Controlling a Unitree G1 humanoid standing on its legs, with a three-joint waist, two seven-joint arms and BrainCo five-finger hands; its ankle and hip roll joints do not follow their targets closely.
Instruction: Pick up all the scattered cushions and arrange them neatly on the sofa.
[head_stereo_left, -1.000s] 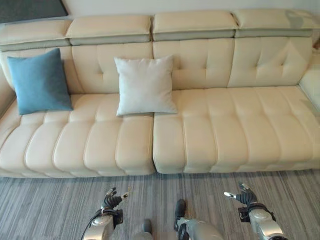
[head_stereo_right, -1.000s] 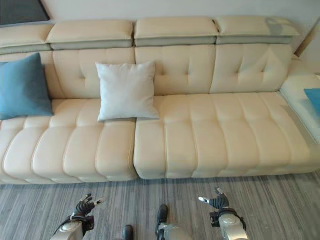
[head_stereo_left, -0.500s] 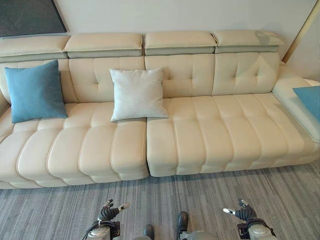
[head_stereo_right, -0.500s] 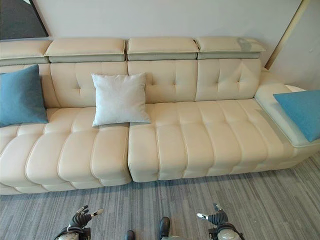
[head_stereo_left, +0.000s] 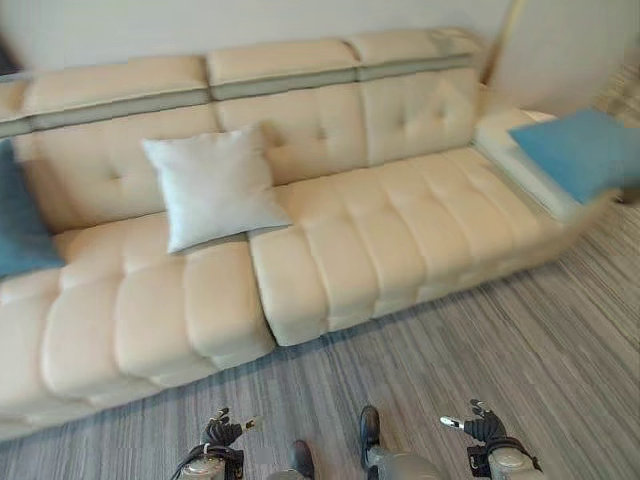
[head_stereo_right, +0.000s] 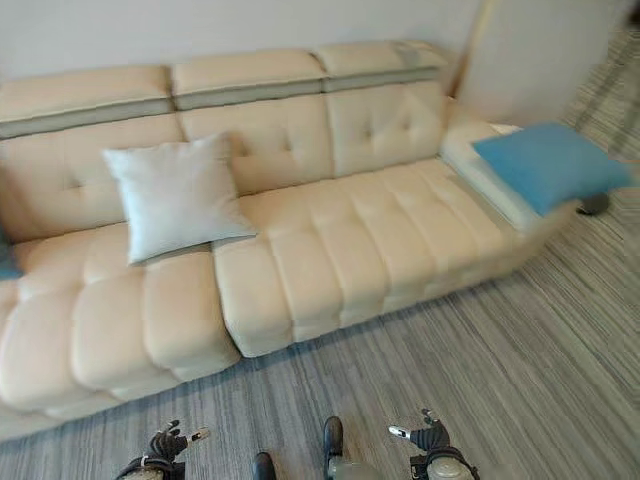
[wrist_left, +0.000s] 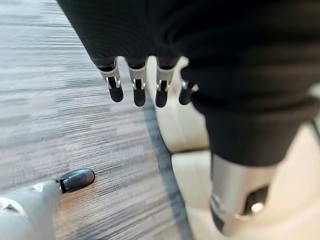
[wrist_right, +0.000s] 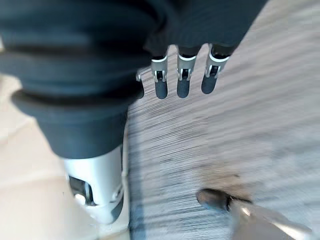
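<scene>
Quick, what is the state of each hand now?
Left hand: open, holding nothing, above the floor.
Right hand: open, holding nothing, above the floor.

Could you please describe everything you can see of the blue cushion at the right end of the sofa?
The blue cushion is a square, plump pillow in what looks like a plain teal-blue woven fabric, with no visible pattern or trim. It lies flat, turned at an angle, on the cream sofa's right end section, one corner jutting past the edge toward the grey striped carpet. Nothing rests on it, and neither hand is near it.
</scene>
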